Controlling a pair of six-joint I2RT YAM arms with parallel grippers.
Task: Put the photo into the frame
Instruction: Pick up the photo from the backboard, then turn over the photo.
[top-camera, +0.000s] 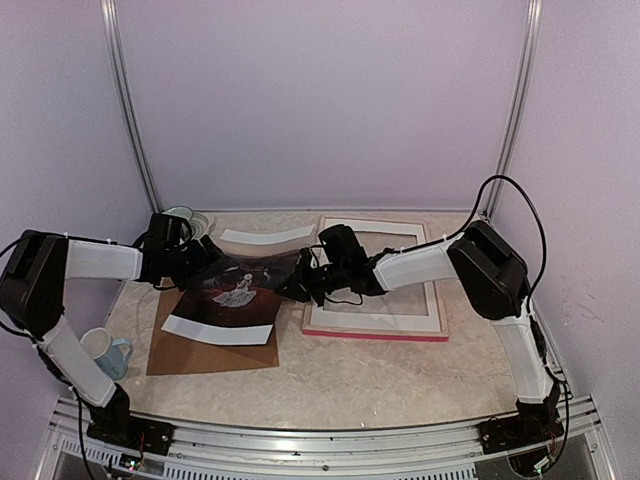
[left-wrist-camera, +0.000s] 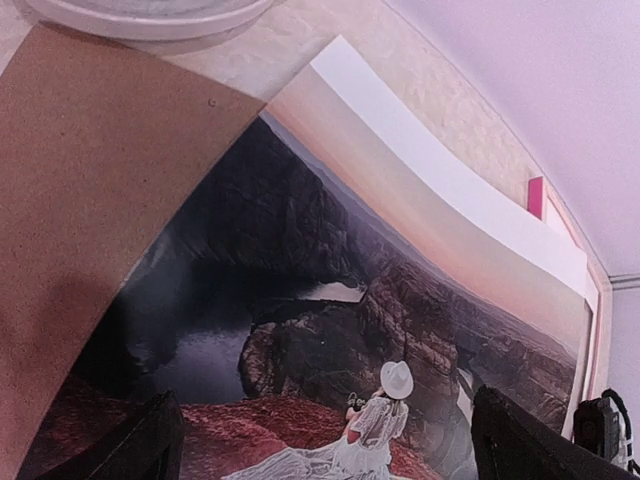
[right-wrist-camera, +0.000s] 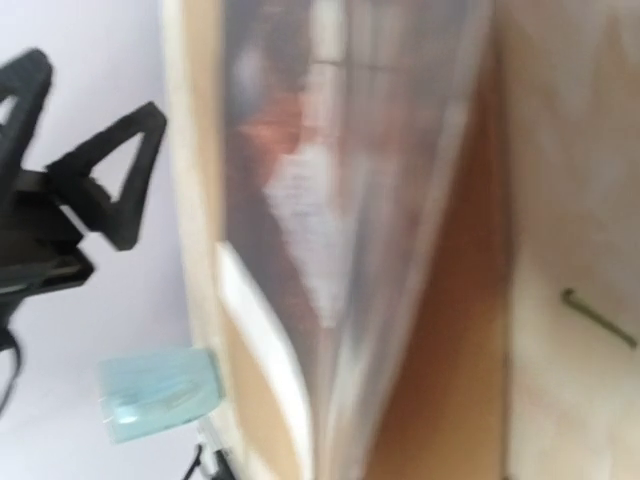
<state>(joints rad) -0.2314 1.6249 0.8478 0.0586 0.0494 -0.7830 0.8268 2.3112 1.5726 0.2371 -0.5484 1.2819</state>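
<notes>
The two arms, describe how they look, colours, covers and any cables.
The left arm and right arm match: white-covered links between bulky black joints, on black bases. A thin black cable loops over the right arm's elbow. The left wrist view shows blunt black fingers.

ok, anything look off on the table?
Yes: the photo is bowed up off the brown backing board, middle humped high, with the right gripper pinching its frame-side edge. The frame lies flat beside it.
</notes>
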